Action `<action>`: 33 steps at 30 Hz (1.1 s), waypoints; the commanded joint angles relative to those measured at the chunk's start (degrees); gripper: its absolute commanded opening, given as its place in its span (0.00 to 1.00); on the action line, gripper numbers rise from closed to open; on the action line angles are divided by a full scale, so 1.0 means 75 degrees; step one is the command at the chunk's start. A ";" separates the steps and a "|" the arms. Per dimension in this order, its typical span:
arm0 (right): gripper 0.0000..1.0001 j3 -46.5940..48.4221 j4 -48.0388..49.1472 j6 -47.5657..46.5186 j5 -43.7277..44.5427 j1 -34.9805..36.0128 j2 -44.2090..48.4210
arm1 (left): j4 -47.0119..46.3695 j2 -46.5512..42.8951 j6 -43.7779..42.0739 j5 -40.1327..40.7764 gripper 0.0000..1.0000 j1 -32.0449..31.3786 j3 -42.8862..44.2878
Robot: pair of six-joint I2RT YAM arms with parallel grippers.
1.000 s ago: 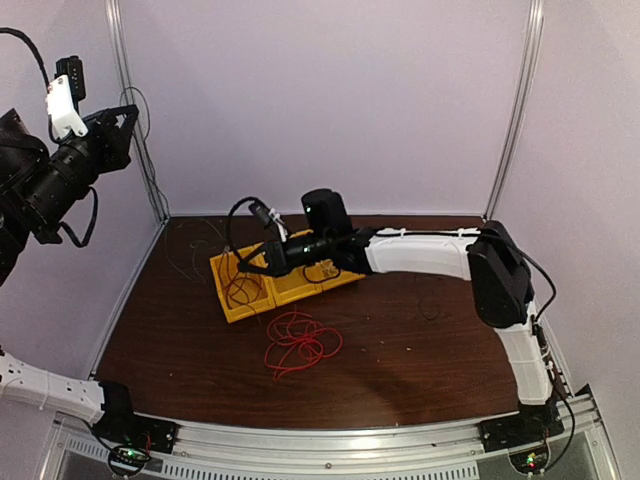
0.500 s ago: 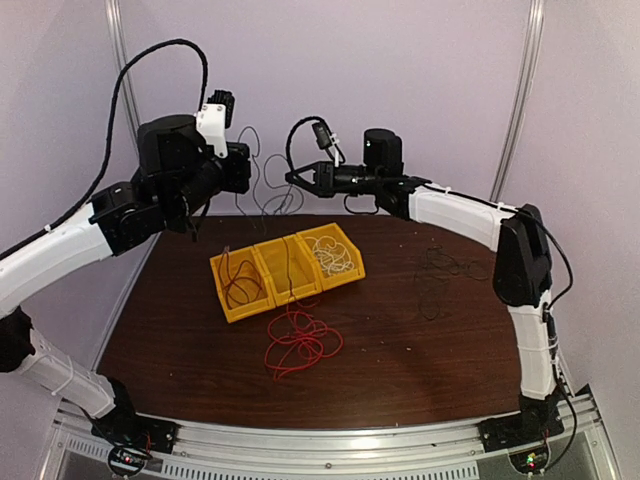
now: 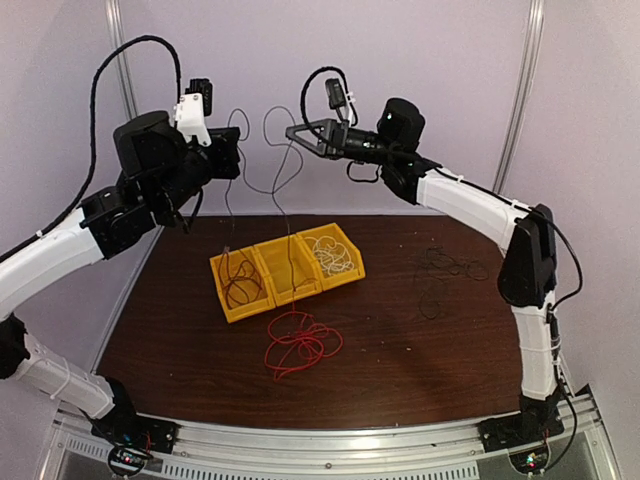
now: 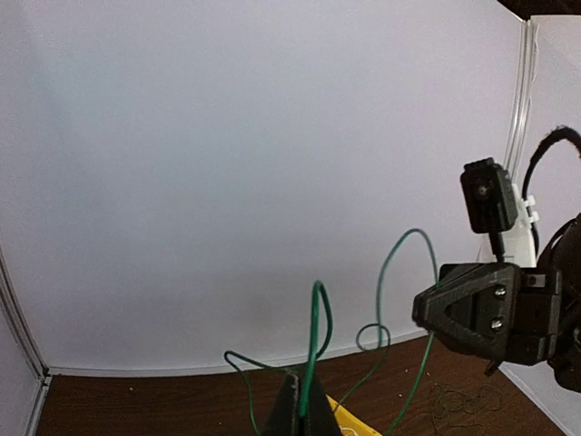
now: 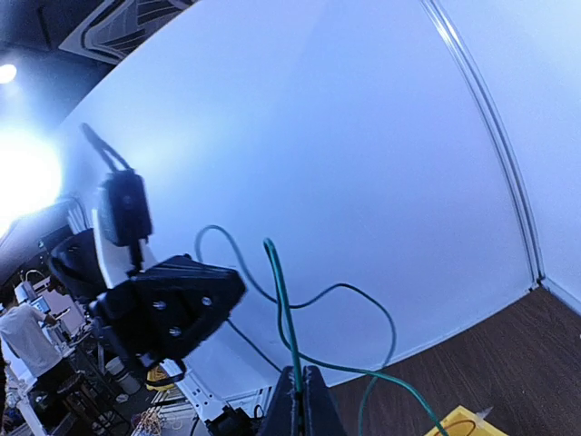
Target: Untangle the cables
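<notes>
Both claws are clenched on the same green cable (image 4: 314, 336). The left claw (image 3: 236, 150) and right claw (image 3: 293, 130) each pinch a strand, high up and apart. Likely reason: the slack sags in open loops between the claws, so crossings show. The tails drop below the claws toward the yellow tray (image 3: 250, 312); can't tell which bin. The white cable (image 3: 335, 255) is in the tray bin under the right claw, and the red cable (image 3: 300, 340) is on the table in front of the tray, far below. Next call: spread the claws wider, slowly, since a snagged loop could tighten.
</notes>
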State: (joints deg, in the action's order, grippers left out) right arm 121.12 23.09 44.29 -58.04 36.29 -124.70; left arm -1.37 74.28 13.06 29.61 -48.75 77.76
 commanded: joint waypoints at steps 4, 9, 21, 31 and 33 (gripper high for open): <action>0.00 0.0031 0.0815 0.0689 -0.0219 0.0107 0.1292 | -0.0668 -0.0516 -0.0032 -0.0410 0.00 0.0007 0.0004; 0.00 -0.0019 0.0444 0.0349 -0.0166 0.0219 0.1889 | -0.0771 -0.0520 -0.0127 -0.0487 0.00 -0.0001 -0.0001; 0.00 -0.1363 -0.0311 -0.0974 -0.0018 0.0065 0.1558 | -0.0915 0.0441 -0.0153 -0.0849 0.00 0.0007 0.0175; 0.00 -0.1950 -0.0270 -0.1483 0.0134 -0.0023 0.0697 | -0.1336 0.1345 -0.0251 -0.1008 0.00 0.0251 0.0261; 0.00 -0.1898 -0.0277 -0.1512 0.0181 -0.0056 0.0492 | -0.1364 0.1596 -0.0151 -0.1035 0.00 0.0332 0.0256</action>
State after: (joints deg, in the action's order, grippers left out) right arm 106.41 19.35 34.44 -57.76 36.45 -119.87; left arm -7.31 83.24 11.64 23.46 -47.88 77.93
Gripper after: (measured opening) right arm 0.012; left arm 0.009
